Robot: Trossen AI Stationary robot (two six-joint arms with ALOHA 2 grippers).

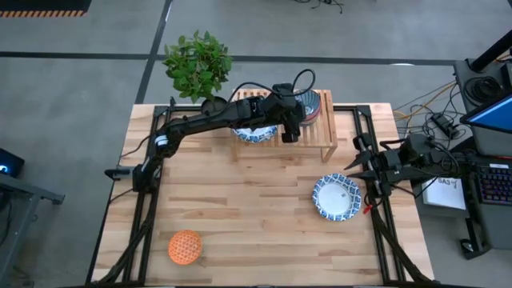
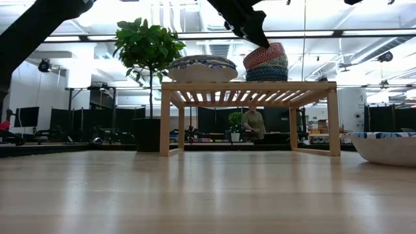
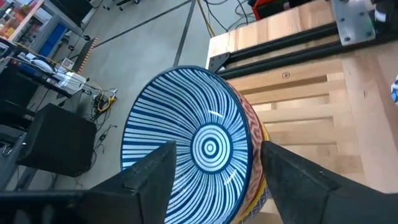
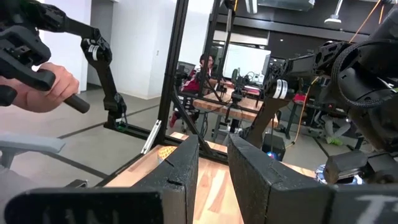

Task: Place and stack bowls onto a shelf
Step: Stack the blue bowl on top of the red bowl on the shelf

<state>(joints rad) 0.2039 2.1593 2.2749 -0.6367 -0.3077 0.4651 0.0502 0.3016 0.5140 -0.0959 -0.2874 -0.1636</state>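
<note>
A stack of small patterned bowls (image 1: 310, 104) (image 2: 266, 62) stands on the right end of the slatted wooden shelf (image 1: 320, 144) (image 2: 247, 86). Its top bowl has a blue-striped inside (image 3: 205, 143). A wide blue-rimmed bowl (image 1: 254, 134) (image 2: 203, 67) sits on the shelf's left end. My left gripper (image 1: 291, 124) (image 2: 253, 32) (image 3: 217, 180) is open over the stack, one finger on each side of the top bowl's rim. Another wide bowl (image 1: 336, 197) (image 2: 390, 146) and an orange bowl (image 1: 185, 247) rest on the table. My right gripper (image 1: 356, 170) (image 4: 213, 180) waits at the right edge, slightly open. My left gripper comes at the top bowl's rim (image 3: 155, 124) slanting down from above, its open fingers (image 3: 149, 177) straddling the rim. I cannot tell whether they touch it. The bowl sits nested in the stack on the shelf.
A potted plant (image 1: 198, 64) (image 2: 148, 45) stands at the far edge, left of the shelf. Black frame rails (image 1: 144, 208) run along both table sides. Bare planks lie in the table's middle (image 1: 256, 208). A person's hand (image 4: 43, 87) and a person (image 2: 253, 123) show beyond the table.
</note>
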